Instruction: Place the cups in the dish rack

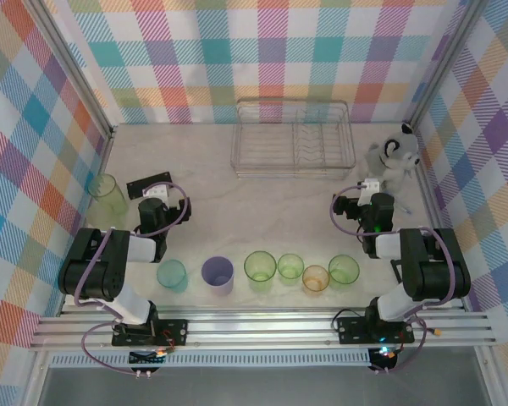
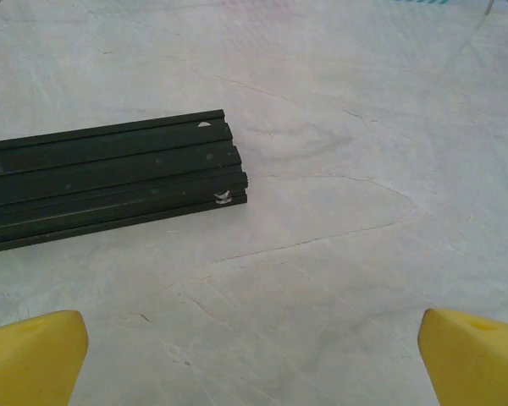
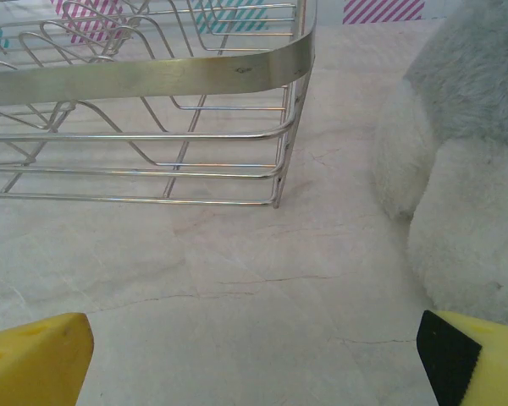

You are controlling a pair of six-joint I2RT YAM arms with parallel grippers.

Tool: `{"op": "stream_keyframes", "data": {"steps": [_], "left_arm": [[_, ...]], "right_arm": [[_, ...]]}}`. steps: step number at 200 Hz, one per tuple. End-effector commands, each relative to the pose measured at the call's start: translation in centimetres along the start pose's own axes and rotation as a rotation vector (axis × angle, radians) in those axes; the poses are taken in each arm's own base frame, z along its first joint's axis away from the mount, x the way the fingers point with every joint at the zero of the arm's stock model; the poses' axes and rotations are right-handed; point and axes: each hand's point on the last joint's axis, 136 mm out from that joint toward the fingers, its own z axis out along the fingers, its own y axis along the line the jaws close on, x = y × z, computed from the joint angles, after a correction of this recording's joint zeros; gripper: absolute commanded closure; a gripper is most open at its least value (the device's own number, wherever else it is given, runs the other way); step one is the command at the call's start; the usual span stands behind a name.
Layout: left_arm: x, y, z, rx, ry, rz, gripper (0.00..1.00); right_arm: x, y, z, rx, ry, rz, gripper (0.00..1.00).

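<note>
The dish rack (image 1: 293,137) sits at the far side of the bench (image 1: 262,216), just left of a grey and white plush toy (image 1: 395,156). Six cups stand upright in a row along the near edge: teal cup (image 1: 172,275), lavender cup (image 1: 218,274), green cup (image 1: 260,266), smaller green cup (image 1: 290,268), orange cup (image 1: 315,278) and another green one (image 1: 344,269). The tall green cup (image 1: 108,194) stands apart by the left wall. The left gripper (image 2: 254,364) hangs over bare bench near a black ribbed bar (image 2: 110,178), jaws spread wide. The right gripper (image 3: 254,364) faces the rack's corner, jaws equally wide. White tags on both wrists are too small to read.
</note>
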Motion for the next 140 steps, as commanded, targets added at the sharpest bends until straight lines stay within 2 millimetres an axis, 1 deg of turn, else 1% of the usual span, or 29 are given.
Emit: {"op": "stream_keyframes", "data": {"steps": [1,140], "left_arm": [[-1.02,-0.68,0.19,0.026,-0.028,0.015,0.0],[-1.04,-0.62,0.23,0.031,-0.026,0.008,0.0]], "right_arm": [[-0.64,0.33,0.09,-0.019,-0.013,-0.012,0.01],[-0.66,0.15,0.09,-0.011,-0.014,-0.005,0.01]]}}
